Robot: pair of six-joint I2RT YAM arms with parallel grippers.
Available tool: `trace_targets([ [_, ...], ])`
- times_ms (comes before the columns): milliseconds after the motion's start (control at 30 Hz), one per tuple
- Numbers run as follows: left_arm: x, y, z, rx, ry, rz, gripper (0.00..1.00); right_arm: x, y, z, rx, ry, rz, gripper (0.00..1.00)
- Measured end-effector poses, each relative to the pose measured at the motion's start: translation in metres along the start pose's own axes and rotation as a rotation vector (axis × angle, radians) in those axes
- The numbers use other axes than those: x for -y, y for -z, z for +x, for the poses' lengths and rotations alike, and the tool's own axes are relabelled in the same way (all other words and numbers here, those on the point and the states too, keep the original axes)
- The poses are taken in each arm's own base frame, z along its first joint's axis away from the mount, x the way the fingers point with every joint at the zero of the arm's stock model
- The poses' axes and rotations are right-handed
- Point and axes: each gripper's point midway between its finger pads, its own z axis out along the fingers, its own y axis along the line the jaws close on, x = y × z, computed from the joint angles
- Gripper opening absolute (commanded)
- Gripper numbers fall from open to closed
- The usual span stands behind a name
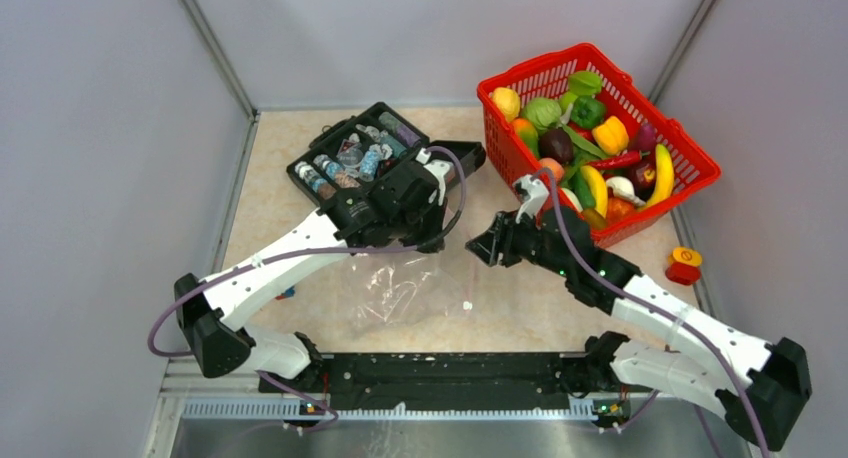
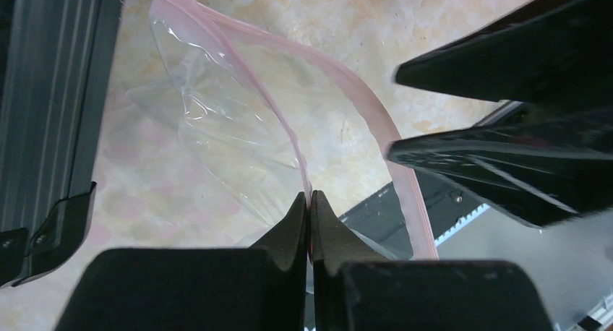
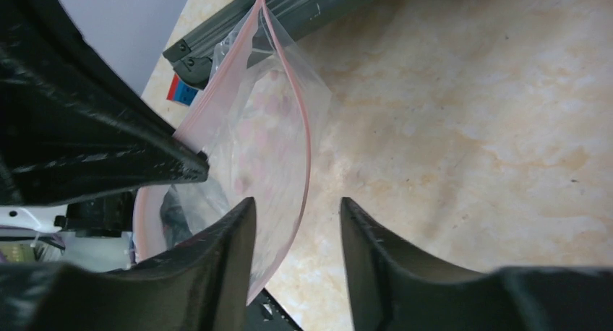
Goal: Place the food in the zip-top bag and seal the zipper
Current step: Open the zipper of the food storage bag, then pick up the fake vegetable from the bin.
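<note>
Worktop [image 1: 520,308]: beige, marbled, walled in grey.
Zip-top bag [image 1: 400,293]: clear, seen at near centre, mouth open.
Left fingers [image 2: 293,226]: clenched on one lip of the zipper [image 3: 309,139].
Right fingers [image 3: 231,237]: spread apart, a zipper lip lying in the gap.
Food [image 1: 585,143]: heaped in red basket [image 1: 660,206], far right, apart from the bag.

The left white-and-black arm [image 1: 290,263] is extended forward and inward, and its black two-finger gripper [image 2: 309,197] is clamped tip to tip on the narrow pinkish-red zipper strip [image 2: 369,100] of the clear plastic bag [image 2: 217,129]. The right white-and-black arm [image 1: 660,318] is reached inward to the left. Its black gripper [image 3: 296,204] is held with fingers parted, one edge of the strip being seen between them.
</note>
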Motion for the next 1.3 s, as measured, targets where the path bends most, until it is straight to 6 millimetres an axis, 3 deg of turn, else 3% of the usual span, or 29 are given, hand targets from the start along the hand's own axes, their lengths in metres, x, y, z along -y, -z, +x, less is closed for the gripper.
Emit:
trace_targets([
  [133, -0.003, 0.003, -0.005, 0.051, 0.000, -0.005, 0.00, -0.001, 0.025, -0.021, 0.070, 0.070, 0.027, 0.50],
  [367, 0.001, 0.013, -0.016, 0.127, -0.002, 0.027, 0.00, -0.015, 0.069, -0.093, 0.262, 0.179, 0.111, 0.53],
  [567, 0.004, 0.012, -0.014, 0.131, -0.004, 0.050, 0.00, 0.006, 0.101, -0.153, 0.402, 0.232, 0.359, 0.59],
  [667, 0.006, 0.011, -0.012, 0.126, -0.006, 0.063, 0.00, 0.031, 0.114, -0.186, 0.448, 0.225, 0.528, 0.72],
  [767, 0.008, 0.011, -0.011, 0.122, -0.012, 0.078, 0.00, 0.073, 0.123, -0.207, 0.464, 0.189, 0.687, 0.74],
  [867, 0.009, 0.012, -0.011, 0.125, -0.018, 0.090, 0.00, 0.126, 0.127, -0.209, 0.413, 0.119, 0.800, 0.76],
  [1000, 0.011, 0.014, -0.011, 0.131, -0.027, 0.102, 0.00, 0.178, 0.131, -0.206, 0.362, 0.012, 0.866, 0.79],
  [1167, 0.011, 0.014, -0.008, 0.129, -0.031, 0.108, 0.00, 0.220, 0.133, -0.213, 0.358, -0.081, 0.891, 0.79],
  [1300, 0.011, 0.013, -0.008, 0.127, -0.034, 0.113, 0.00, 0.252, 0.113, -0.234, 0.357, -0.098, 0.894, 0.79],
])
